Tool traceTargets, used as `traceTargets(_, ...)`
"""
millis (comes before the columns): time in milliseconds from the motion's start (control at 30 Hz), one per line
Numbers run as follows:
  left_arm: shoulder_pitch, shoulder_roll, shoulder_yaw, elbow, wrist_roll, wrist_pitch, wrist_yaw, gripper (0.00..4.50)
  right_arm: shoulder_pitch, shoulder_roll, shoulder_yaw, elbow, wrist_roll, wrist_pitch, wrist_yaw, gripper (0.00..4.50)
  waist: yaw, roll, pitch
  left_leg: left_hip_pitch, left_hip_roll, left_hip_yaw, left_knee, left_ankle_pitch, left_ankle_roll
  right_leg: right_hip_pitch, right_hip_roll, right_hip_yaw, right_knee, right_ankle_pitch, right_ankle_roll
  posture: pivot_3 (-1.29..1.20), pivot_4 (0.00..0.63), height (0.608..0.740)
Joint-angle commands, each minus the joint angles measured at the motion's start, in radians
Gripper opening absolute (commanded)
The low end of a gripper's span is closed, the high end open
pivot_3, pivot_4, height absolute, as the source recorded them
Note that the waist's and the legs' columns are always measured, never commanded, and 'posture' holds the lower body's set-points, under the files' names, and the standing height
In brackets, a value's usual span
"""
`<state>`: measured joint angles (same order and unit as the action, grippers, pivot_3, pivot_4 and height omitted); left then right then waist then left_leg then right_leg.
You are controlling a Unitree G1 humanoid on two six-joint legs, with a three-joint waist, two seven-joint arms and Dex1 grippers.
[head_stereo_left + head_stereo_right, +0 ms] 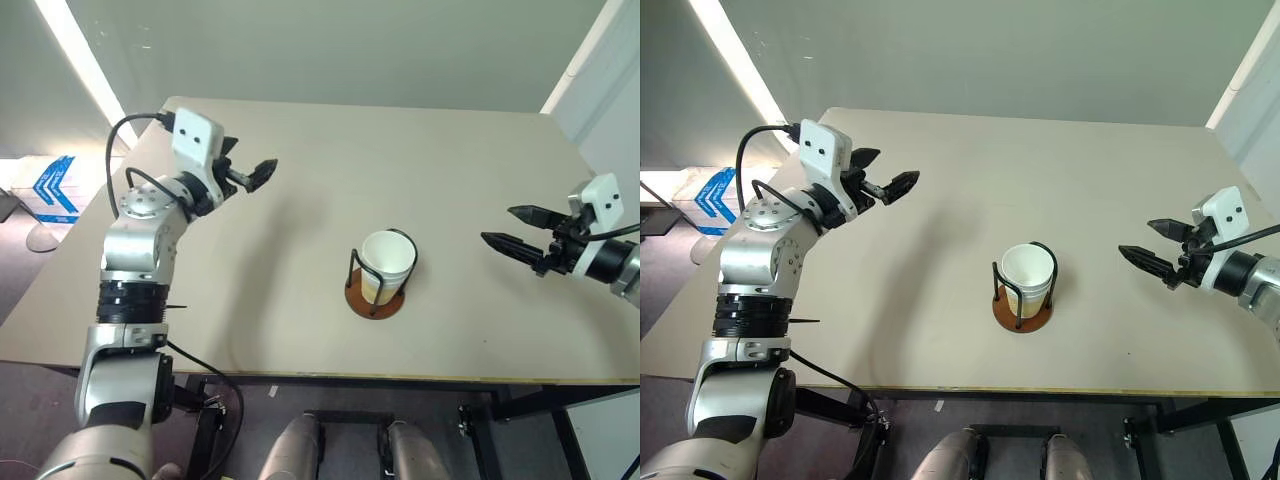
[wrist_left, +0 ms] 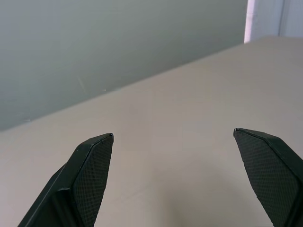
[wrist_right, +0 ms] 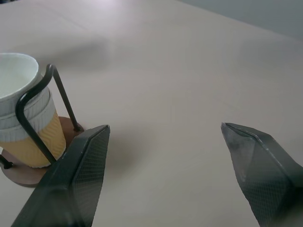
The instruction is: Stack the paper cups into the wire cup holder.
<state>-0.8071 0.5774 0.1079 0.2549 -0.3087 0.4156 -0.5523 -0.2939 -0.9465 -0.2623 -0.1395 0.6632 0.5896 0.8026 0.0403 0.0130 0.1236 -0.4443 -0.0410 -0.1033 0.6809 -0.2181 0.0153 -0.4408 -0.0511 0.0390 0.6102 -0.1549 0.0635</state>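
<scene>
The paper cups [image 1: 387,262] sit nested in the wire cup holder [image 1: 377,297], near the front middle of the surface [image 1: 300,230]; at least two rims show, though how many are stacked is hard to tell. The right gripper [image 1: 512,228] hovers well to the holder's right, fingers apart and empty. The left gripper [image 1: 884,175] is raised over the far left, also spread and empty.

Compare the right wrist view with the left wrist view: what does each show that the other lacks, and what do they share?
Right wrist view: the wire cup holder on its brown base, with the paper cups nested inside it, beside the right gripper. Left wrist view: the table's far edge with a grey wall behind, beyond the left gripper. Both share the beige table and open, empty jaws.
</scene>
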Motion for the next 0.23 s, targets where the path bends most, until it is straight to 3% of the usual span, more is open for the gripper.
traceTargets(33, 0.014, -0.003, 0.016, -0.072, 0.003, 0.011, 0.014, 4.44, -0.032, 0.0, -0.029, 0.006, -0.008, -0.012, 0.02, 3.98, -0.001, 0.0, 0.0, 0.0, 0.0, 0.0, 0.0, 0.0, 0.0, 0.0, 0.0, 0.0, 0.0, 0.0, 0.0, 0.0, 0.15, 0.74)
traceTargets(233, 0.014, -0.017, 0.016, -0.087, 0.007, 0.022, 0.026, 4.44, -0.043, 0.001, -0.031, 0.003, -0.017, -0.002, 0.032, 3.98, -0.001, 0.0, 0.0, 0.001, 0.0, 0.0, -0.001, 0.0, -0.001, 0.0, 0.0, 0.0, 0.0, 0.001, -0.001, 0.0, 0.15, 0.74)
